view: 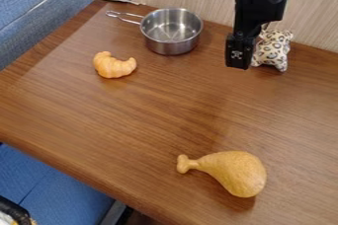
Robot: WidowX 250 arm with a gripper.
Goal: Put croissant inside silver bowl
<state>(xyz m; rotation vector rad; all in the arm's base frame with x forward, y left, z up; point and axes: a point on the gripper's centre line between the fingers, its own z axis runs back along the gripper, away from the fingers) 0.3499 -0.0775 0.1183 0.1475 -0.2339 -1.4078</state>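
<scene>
Silver and shiny, the bowl (172, 29) sits on the brown table (139, 120) with its top open. The croissant (114, 65) is on the table near the bowl, in front and a bit left. The gripper (239, 60) hangs to the right of the bowl, and I can't tell if it is open or closed. The croissant isn't in the bowl, so picking it up and putting it in both look left to do.

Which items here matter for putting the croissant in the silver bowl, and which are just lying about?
For the job: croissant, silver bowl, gripper.
Just lying about: drumstick, spotted plush.
</scene>
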